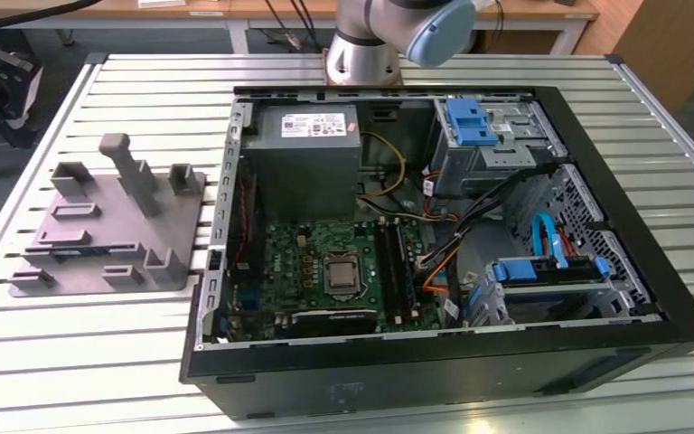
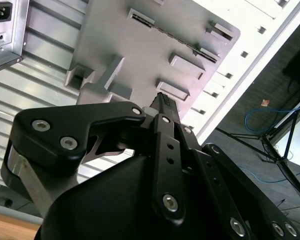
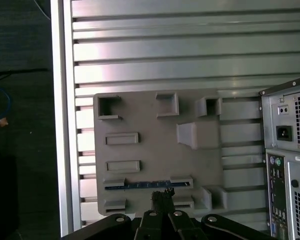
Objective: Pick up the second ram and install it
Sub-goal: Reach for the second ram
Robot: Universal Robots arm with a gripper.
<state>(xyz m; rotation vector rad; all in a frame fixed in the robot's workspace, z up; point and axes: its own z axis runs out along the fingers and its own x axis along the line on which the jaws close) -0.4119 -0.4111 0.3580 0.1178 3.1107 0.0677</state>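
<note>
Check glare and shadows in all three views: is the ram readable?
First wrist view: glare bands on the table, ram in its tray reads fine. Second wrist view: dark gripper blocks the foreground, table edge blown out. Exterior view: even light, case interior shadowed.

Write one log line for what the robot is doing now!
end effector: shut, empty | above: grey plastic holder tray | thin blue-green ram stick: lying in tray slot

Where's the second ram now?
The second ram sits in a slot of the grey holder tray, on the table at the exterior view's left of the computer case.
</note>
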